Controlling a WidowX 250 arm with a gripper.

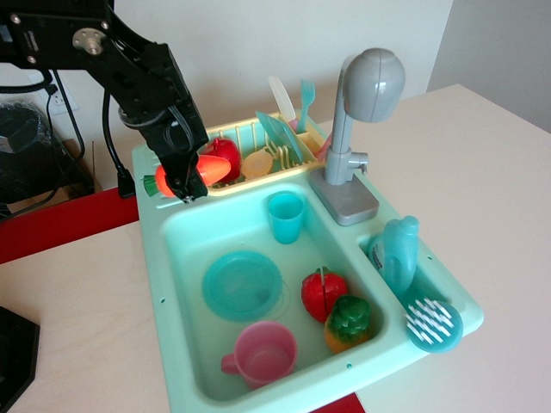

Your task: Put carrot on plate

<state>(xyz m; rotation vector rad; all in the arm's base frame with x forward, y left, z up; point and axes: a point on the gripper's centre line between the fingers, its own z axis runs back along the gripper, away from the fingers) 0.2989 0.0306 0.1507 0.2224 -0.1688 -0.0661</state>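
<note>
My gripper (183,179) is shut on the orange toy carrot (208,169), held crosswise above the sink's back-left corner. The carrot's tapered end points right toward the yellow rack; its green stem end sticks out left of the fingers. The round teal-blue plate (242,284) lies flat on the sink floor, below and to the right of the gripper, with nothing on it.
The mint toy sink (159,275) also holds a tall teal cup (285,217), a pink cup (262,354), a red split fruit (324,292) and an orange fruit with green top (349,323). A yellow rack (258,163) with dishes and a grey faucet (360,129) stand behind.
</note>
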